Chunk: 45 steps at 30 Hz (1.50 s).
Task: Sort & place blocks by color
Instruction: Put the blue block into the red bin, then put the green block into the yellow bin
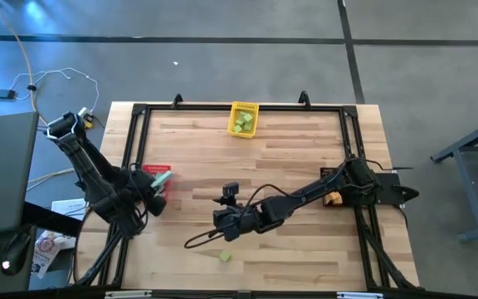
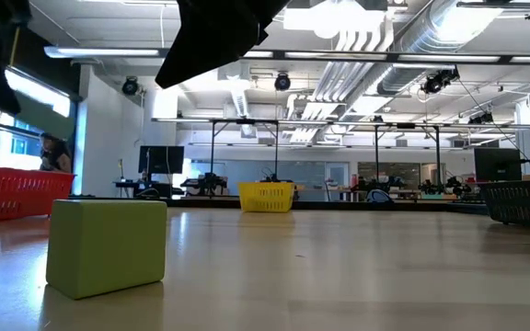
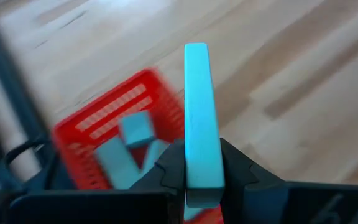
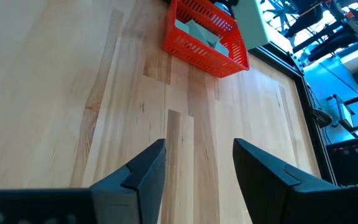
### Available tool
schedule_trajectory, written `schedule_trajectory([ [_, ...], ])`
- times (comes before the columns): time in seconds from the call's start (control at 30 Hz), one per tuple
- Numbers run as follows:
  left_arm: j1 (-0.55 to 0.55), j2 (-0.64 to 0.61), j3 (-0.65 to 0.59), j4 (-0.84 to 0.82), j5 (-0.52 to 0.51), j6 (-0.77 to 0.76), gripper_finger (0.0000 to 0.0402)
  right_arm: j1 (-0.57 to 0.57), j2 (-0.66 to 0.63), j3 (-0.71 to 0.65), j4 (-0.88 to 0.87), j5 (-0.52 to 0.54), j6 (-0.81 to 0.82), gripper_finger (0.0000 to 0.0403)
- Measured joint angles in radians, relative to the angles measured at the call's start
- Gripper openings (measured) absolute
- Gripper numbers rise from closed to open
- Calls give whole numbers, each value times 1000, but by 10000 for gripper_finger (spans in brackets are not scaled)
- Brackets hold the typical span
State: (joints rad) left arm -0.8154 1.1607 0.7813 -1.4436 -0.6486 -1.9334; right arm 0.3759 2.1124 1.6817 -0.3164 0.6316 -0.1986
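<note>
The teal bar (image 3: 199,118) sits pinched between my left gripper (image 3: 202,177) fingers, held by one end and sticking out sideways at a tilt just over the red bin (image 3: 114,134), where other teal blocks (image 3: 134,130) already lie. It looks rigid, light and smooth-faced, so I judge a flat squeeze across its narrow faces is right. My right gripper (image 4: 197,168) hangs spread and empty over bare table (image 1: 289,158); one green block (image 1: 225,257) lies near the front edge.

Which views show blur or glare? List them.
Left wrist view: red bin smeared by motion blur, the teal bar in the left end effector sharper. Low view: bright ceiling-light glare, and a soft sheen on the table. High view: blue cast at left.
</note>
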Motion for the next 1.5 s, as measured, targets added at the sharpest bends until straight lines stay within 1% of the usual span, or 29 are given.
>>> schedule_trajectory([
  [0.07, 0, 19, -26, -15, 31, -55, 35, 0, 0, 0, 0, 0, 0, 172],
  [0.2, 8, 60, -18, -48, 10, -130, 35, 0, 0, 0, 0, -5, 0, 173],
  [0.23, 15, 69, -18, -64, 18, -142, 35, 0, 0, 0, -1, -10, 0, 173],
  [0.33, 42, 105, -18, -86, 81, -160, 36, 0, 0, 0, -5, -63, 16, 173],
  [0.43, 67, 136, -18, -97, 126, -166, 41, 0, 0, 0, -9, -184, 23, 173],
  [0.57, 109, 176, -18, -96, 132, -179, 50, -1, 0, 0, -8, -420, 26, 173],
  [0.63, 126, 183, -18, -96, 132, -177, 54, -1, 0, 0, -9, -484, 27, 173],
  [0.87, 182, 187, -18, -90, 158, -128, 74, 3, 0, 0, -36, -519, 45, 173],
  [1.1, 231, 186, -18, -86, 160, -106, 124, 5, 0, 0, -61, -643, 44, 173],
  [1.2, 254, 186, -18, -86, 189, -99, 146, 5, 0, 0, -61, -690, 40, 173],
  [1.3, 272, 181, -17, -85, 203, -27, 159, 4, 0, 0, -61, -741, 36, 173],
  [1.37, 275, 181, -1, -84, 186, 3, 162, 4, 0, 0, -61, -769, 36, 173],
  [1.5, 274, 182, 61, -82, 101, 54, 161, 5, 0, -11, -47, -816, 34, 173],
])
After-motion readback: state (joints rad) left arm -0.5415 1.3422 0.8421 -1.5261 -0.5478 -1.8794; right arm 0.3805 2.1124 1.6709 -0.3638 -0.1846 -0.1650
